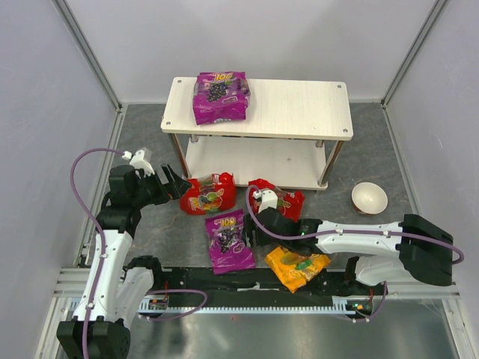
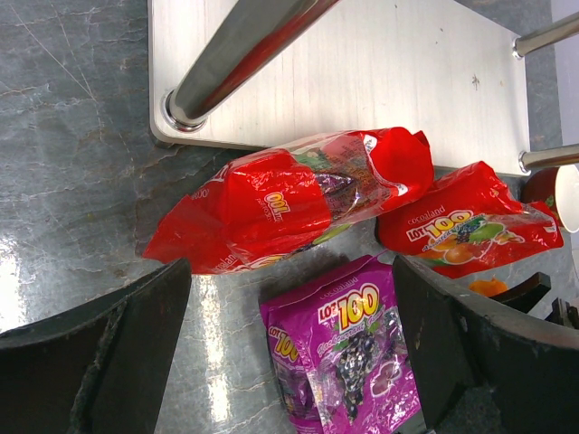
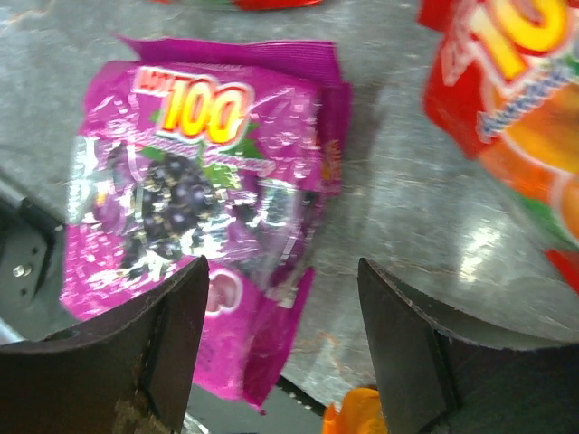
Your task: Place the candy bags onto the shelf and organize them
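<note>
Grey marbled table (image 1: 150, 232), one purple bag (image 1: 220, 96) already up on the shelf (image 1: 299, 108), four waiting below. Right claw (image 3: 280, 271) gapes empty over the second purple bag (image 3: 190, 181), "LOT 100": pickup step, I'd say; next, descend and pinch. Left claw (image 2: 291, 264), wide open and empty, faces a red bag (image 2: 280, 203); the neighbouring red bag (image 2: 466, 226) reads "cocoaland".

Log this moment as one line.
shelf top: one purple bag | left gripper: open | right gripper: open above second purple bag | unplaced: four bags
</note>
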You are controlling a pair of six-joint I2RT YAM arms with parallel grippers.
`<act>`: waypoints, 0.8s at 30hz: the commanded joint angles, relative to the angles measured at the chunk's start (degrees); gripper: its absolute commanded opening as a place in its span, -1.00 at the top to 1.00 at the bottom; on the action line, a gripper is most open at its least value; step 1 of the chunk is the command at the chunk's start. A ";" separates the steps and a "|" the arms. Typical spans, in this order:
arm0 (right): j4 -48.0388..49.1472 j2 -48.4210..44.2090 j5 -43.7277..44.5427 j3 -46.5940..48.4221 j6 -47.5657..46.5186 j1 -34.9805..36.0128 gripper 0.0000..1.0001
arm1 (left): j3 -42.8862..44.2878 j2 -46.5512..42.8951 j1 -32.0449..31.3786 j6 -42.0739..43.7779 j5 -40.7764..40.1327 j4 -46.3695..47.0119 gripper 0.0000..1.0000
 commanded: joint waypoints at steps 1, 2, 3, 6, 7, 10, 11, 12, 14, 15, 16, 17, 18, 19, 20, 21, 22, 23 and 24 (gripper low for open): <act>8.78 1.94 -7.40 0.34 -3.61 -0.06 -0.48 | -0.11 -0.05 -0.20 -0.04 0.71 1.84 -0.97; 10.00 2.38 -7.93 0.25 -3.53 -0.06 -0.47 | -0.02 -0.13 -0.12 -0.04 0.62 1.84 -0.97; 10.63 3.08 -8.54 0.17 -3.52 -0.06 -0.47 | -0.11 -0.22 -0.12 -0.04 0.62 1.84 -0.97; 11.25 4.49 -8.63 0.25 -3.44 -0.06 -0.46 | -0.11 -0.22 -0.20 -0.04 0.53 1.84 -0.97; 11.25 4.84 -8.63 0.34 -3.35 -0.06 -0.44 | -0.11 -0.13 -0.12 -0.04 0.62 1.75 -0.97; 11.25 5.90 -8.55 0.34 -3.44 -0.06 -0.43 | -0.11 -0.22 -0.20 -0.04 0.71 1.84 -0.97; 11.33 6.08 -8.46 0.17 -3.44 -0.06 -0.43 | -0.11 -0.05 -0.12 -0.04 0.71 1.84 -0.97; 11.33 6.43 -8.29 0.08 -3.26 -0.06 -0.43 | -0.11 -0.05 -0.12 -0.04 0.71 1.84 -0.97; 11.51 6.78 -8.02 -0.18 -3.17 -0.06 -0.42 | -0.11 -0.13 -0.12 0.13 0.71 1.84 -0.97; 11.77 7.30 -8.11 -0.27 -3.26 -0.06 -0.42 | -0.02 -0.13 -0.12 0.05 0.71 1.84 -0.97; 12.04 7.57 -8.28 -0.36 -3.26 -0.06 -0.42 | -0.02 -0.05 -0.12 0.05 0.71 1.84 -0.97; 12.21 8.18 -8.46 -0.36 -3.17 -0.06 -0.42 | -0.11 -0.13 -0.12 -0.04 0.71 1.84 -0.97; 12.39 8.54 -8.55 -0.36 -3.17 0.02 -0.41 | -0.02 -0.13 -0.20 -0.04 0.71 1.84 -0.97; 12.65 8.80 -8.81 -0.36 -3.26 -0.06 -0.41 | -0.11 -0.22 -0.12 0.05 0.62 1.75 -0.97; 12.83 9.41 -9.07 -0.36 -3.17 -0.06 -0.42 | -0.11 -0.22 -0.20 -0.04 0.62 1.84 -0.97; 13.00 9.68 -9.25 -0.36 -3.26 -0.06 -0.41 | -0.02 -0.31 -0.20 -0.04 0.53 1.75 -0.97; 13.27 9.77 -9.34 -0.45 -3.35 -0.15 -0.38 | -0.02 -0.40 -0.20 -0.04 0.53 1.84 -0.97; 13.53 9.94 -9.43 -0.54 -3.35 -0.06 -0.33 | -0.11 -0.48 -0.12 -0.04 0.53 1.75 -0.97; 13.79 9.95 -9.86 -0.62 -3.44 -0.06 -0.19 | -0.11 -0.57 -0.12 -0.04 0.53 1.84 -0.97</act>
